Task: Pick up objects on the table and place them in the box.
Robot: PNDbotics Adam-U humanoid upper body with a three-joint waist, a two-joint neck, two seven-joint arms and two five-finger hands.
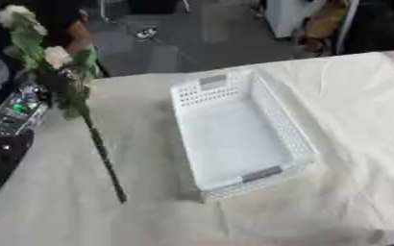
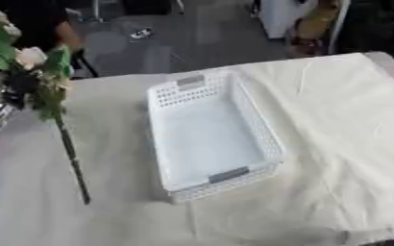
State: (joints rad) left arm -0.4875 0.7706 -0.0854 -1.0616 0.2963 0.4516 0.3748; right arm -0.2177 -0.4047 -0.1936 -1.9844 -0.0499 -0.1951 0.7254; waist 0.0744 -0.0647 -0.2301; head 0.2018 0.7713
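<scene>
Hanging from the left hand [image 1: 62, 81], whose fingers I cannot make out, the white-bloomed, long-stemmed artificial flower [image 1: 99, 144] points stem-down just left of the empty white perforated plastic box [image 1: 234, 139].

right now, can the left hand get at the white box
Probably yes. The left hand, which seems to hold the flower, is just left of the box. Only bare cloth lies between them, and the box is open-topped and empty.
</scene>
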